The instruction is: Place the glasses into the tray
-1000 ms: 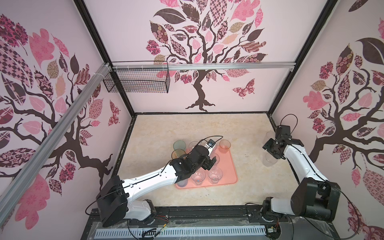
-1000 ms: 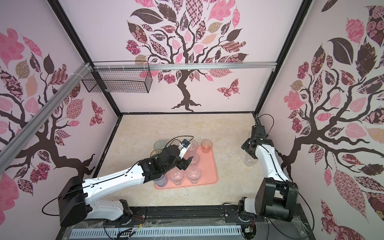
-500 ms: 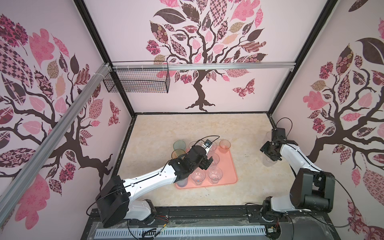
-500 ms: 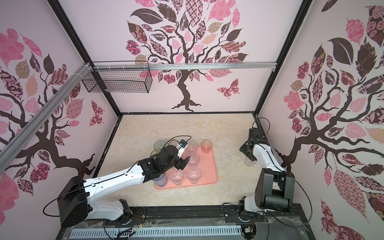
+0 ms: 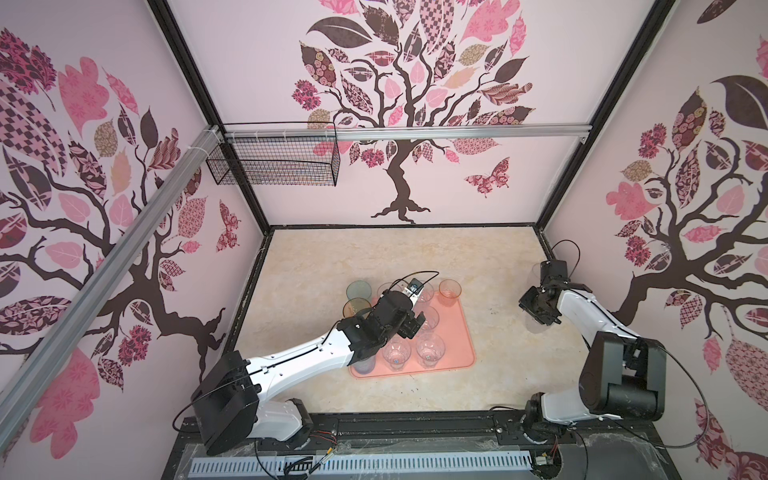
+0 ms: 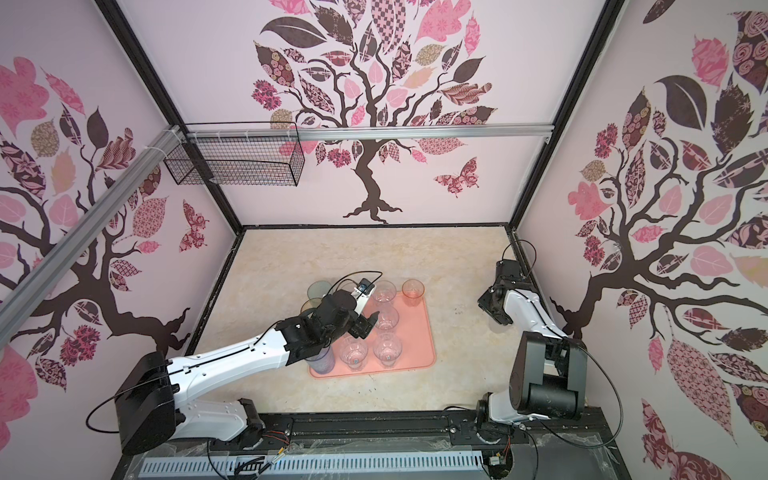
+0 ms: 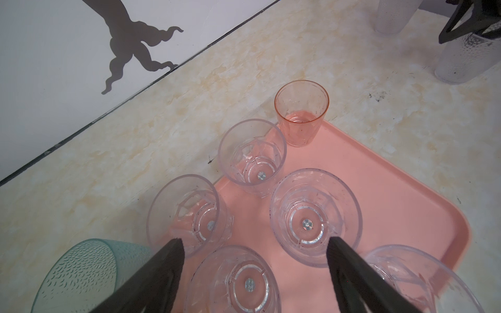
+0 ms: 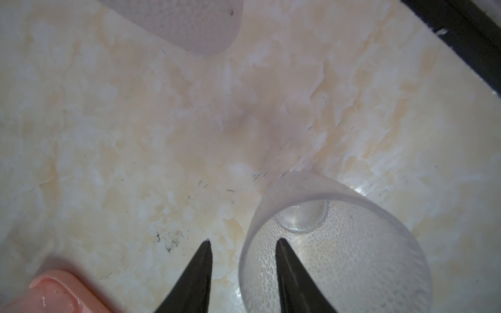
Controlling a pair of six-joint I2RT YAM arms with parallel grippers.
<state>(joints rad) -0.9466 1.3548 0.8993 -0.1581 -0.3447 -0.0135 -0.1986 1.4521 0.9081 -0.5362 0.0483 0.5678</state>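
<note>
Pickup step: right claw point(image 8: 243, 240) is straddling the wall of a dimpled clear tumbler point(image 8: 352, 244) standing on the table point(image 8: 135, 135), one finger inside, can't tell if pinching yet. Second dimpled tumbler point(image 8: 189, 24) sitting just ahead. Next: clamping, lifting clear, carrying to the tray point(image 5: 457, 332). Left claw point(image 7: 254, 239) hovering spread, empty, above five faceted tumblers point(image 7: 314, 216), one pinkish-orange tumbler point(image 7: 301, 119)

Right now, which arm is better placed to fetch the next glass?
Right: the right gripper straddles a stray clear glass at the rim; the left gripper hangs open over the tray.
</note>
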